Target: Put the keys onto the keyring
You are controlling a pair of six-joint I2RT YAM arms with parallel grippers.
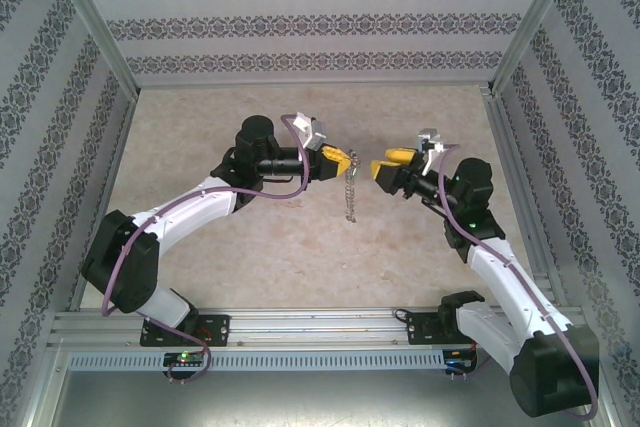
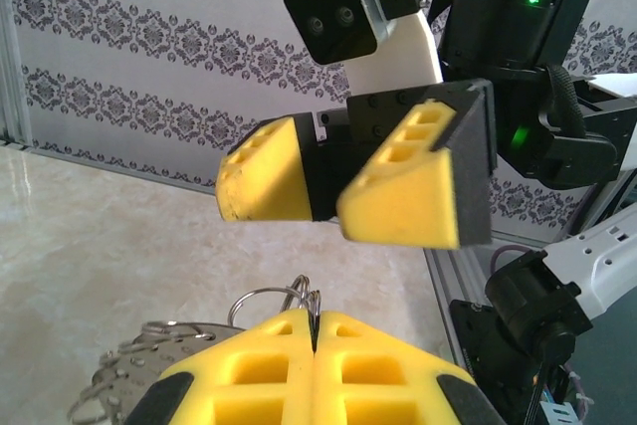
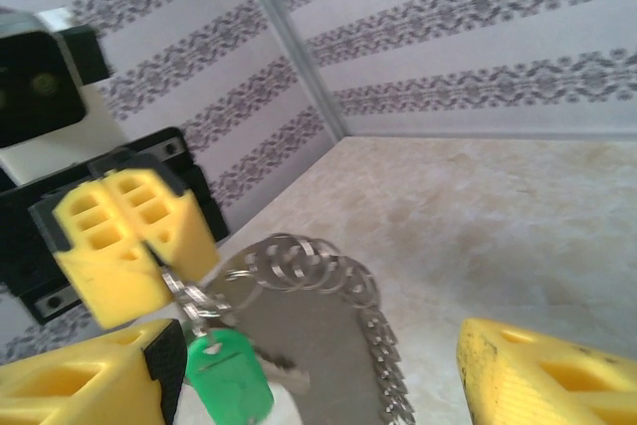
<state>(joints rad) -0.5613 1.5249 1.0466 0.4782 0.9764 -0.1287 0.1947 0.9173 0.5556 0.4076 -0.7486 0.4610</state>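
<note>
tabletop (image 1: 250, 247): pale marbled surface with patterned walls round it. We see both arms reaching in from the near edge and meeting over the middle.
left hand (image 1: 343, 159): clamped fully shut. In our left wrist view the two yellow fingers (image 2: 249, 375) sit pressed together with thin wire rings poking out of the seam. It's pinching the ring end of the bunch.
right hand (image 1: 381, 169): facing the left one, just beside it, with the jaws spread wide and nothing in them. From its own camera we've got one yellow finger (image 3: 90, 380) bottom left and the other way over bottom right, and the bunch sits in the gap.
keyring (image 3: 309, 258): flat grey plate with small wire rings along its rim. It's held by the left hand and dangles over the middle of the tabletop.
keys (image 3: 227, 377): tiny green-headed one, hanging off the small rings right under the left hand's fingertips. It's just beside the right hand's left finger; we can't tell if they touch.
</note>
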